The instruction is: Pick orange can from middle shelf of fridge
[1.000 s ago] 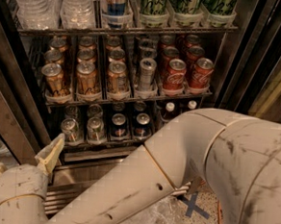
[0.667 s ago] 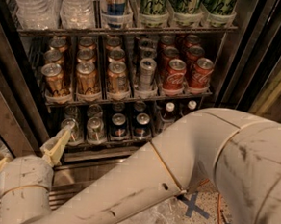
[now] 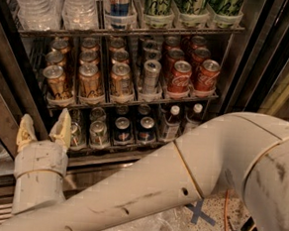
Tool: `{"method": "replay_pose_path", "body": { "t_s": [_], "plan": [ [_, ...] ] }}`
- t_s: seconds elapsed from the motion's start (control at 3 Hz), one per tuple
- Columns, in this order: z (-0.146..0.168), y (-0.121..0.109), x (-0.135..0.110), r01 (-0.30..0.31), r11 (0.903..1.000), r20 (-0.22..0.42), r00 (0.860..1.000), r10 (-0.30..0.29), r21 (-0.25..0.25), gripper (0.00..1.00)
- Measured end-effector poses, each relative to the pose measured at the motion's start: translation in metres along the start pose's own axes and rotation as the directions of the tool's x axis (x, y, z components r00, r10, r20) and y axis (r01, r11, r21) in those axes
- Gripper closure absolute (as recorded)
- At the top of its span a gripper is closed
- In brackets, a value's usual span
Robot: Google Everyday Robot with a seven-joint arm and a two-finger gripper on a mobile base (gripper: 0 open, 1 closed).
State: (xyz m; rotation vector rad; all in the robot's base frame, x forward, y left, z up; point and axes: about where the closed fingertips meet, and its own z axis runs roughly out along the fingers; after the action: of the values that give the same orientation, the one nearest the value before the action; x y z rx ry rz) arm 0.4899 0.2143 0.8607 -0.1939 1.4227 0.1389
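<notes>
The robot's pale two-finger tool [image 3: 45,116] had risen from the lower left of the frame and shifted right. It now stood just below the dark wire middle shelf [image 3: 135,103] of the glass-doored steel fridge [image 3: 249,55]. Its fingers [image 3: 63,126] were spread and held nothing. That put it nearly in line with the nearest coppery orange-gold aluminium can [image 3: 57,81], upright at the front left of the shelf, so the reach looked under way but the grasp not begun. Clear plastic trays [image 3: 92,98] held three lanes of such cans, then slim silver cans [image 3: 151,74], then red Coca-Cola cans [image 3: 180,76].
</notes>
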Motion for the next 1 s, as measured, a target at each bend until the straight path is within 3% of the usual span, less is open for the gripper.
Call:
{"method": "replay_pose_path", "body": {
  "t_s": [0.33, 1.0],
  "plan": [
    [0.014, -0.010, -0.004, 0.016, 0.9996, 0.011, 1.000, -0.016, 0.024, 0.39],
    [0.044, -0.013, 0.002, -0.038, 0.9988, 0.030, 0.999, 0.037, 0.030, 0.36]
  ]
}}
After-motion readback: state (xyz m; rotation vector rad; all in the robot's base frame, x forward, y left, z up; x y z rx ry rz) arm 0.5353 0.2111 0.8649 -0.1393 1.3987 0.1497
